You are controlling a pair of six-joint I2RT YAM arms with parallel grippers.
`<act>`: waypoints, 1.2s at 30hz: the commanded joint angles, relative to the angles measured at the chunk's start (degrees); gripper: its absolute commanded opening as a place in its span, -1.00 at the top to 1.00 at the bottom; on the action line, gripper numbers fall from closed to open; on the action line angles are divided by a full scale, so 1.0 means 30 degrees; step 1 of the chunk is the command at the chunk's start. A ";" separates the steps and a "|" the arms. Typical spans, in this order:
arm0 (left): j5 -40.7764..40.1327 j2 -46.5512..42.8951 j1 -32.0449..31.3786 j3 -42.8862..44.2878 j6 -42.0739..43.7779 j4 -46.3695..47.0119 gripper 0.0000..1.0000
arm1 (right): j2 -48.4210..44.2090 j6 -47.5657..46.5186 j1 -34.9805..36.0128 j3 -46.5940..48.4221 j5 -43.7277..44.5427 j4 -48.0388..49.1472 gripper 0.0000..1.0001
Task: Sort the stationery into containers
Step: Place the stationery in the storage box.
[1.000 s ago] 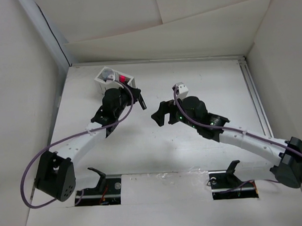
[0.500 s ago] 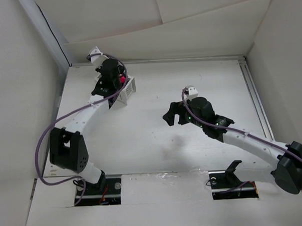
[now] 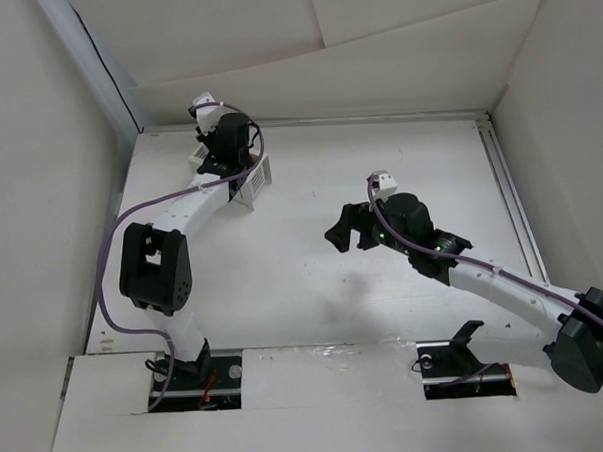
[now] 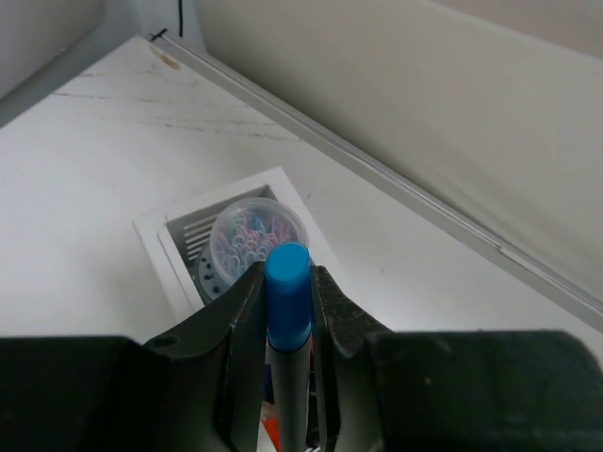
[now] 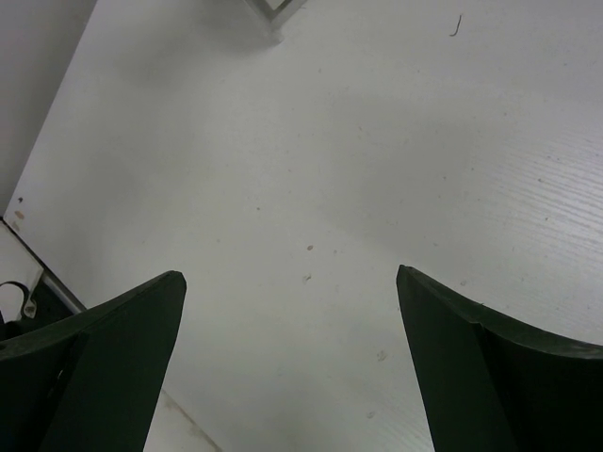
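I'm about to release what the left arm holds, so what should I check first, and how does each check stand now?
1. The blue marker is clamped in the left gripper: ok.
2. The left gripper is above the organiser box: ok.
3. Compartment under the marker is free: cannot tell; the visible one holds a round tub, the other is hidden by the fingers.
4. The right gripper is open, empty and away from the box: ok.
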 commanded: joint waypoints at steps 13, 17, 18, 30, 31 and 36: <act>-0.1468 0.1228 -0.0053 0.1086 0.1373 0.1465 1.00 | -0.0409 0.0162 -0.0372 0.0016 -0.0366 0.1216 -1.00; -0.1468 0.1404 -0.0258 0.1088 0.1197 0.1465 0.98 | -0.0409 0.0162 -0.0372 0.0016 -0.0540 0.1216 -1.00; -0.1468 0.1404 -0.0258 0.1088 0.1197 0.1465 0.98 | -0.0409 0.0162 -0.0372 0.0016 -0.0542 0.1216 -1.00; -0.0591 -0.0643 -0.0844 0.0150 0.0962 0.1699 0.37 | -0.0409 0.0162 -0.0372 -0.0160 -0.0542 0.1216 -1.00; -0.0589 -0.0821 -0.0844 0.0150 0.0962 0.1699 0.35 | -0.0583 0.0162 -0.0372 -0.0160 -0.0542 0.1216 -1.00; -0.0237 -0.2079 -0.0844 -0.0463 0.0408 0.1204 0.10 | -0.0789 0.0162 -0.0547 -0.0160 -0.0542 0.1216 -1.00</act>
